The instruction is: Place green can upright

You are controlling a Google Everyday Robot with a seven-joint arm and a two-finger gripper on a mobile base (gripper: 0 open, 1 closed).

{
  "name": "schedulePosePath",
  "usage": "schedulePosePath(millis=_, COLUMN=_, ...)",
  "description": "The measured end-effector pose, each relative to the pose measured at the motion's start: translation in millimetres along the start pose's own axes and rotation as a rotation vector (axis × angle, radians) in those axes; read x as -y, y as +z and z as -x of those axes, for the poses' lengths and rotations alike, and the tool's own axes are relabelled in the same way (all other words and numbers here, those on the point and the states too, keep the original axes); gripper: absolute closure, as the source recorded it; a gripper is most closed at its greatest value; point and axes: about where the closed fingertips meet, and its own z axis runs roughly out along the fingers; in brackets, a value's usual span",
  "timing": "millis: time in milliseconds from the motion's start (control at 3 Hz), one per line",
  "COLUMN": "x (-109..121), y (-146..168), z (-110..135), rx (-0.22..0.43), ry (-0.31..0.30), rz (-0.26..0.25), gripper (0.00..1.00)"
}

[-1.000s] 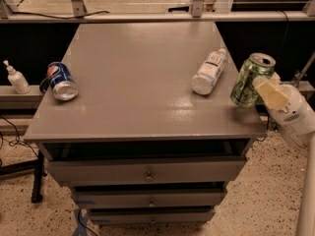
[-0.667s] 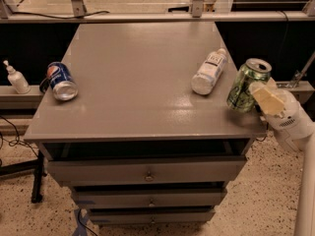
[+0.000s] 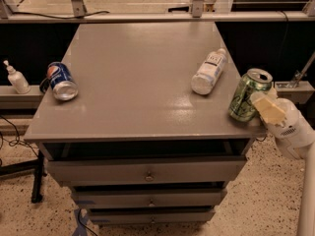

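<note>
Green mottled aluminium drink can (image 3: 246, 95), likely light and dent-prone, leans at the grey table (image 3: 138, 82) edge, cream gripper (image 3: 264, 110) clamped mid-body.

the gripper (image 3: 265, 110) sits at the right edge of the frame, a little below the middle. its front is a blocky piece of pale cream-yellow with flat faces. behind it comes a rounded, glossy white housing (image 3: 290, 132) with a small patch of dark dotted holes. from there a smooth white arm (image 3: 307, 195) runs down the lower right edge.
</note>
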Motion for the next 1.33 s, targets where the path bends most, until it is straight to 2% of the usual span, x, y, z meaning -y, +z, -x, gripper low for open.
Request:
schedulePosePath(millis=333, x=3.1, y=-5.0, z=0.4, rx=-0.023, ry=0.004, rz=0.014, gripper=1.0)
schedulePosePath(millis=667, x=2.5, y=-9.5, z=-1.4, rx=-0.043, ry=0.013, rz=0.023, gripper=0.81)
schedulePosePath(millis=1333, x=1.6, y=-14.8, z=-0.1, rx=-0.072, ry=0.025, rz=0.04, gripper=0.34)
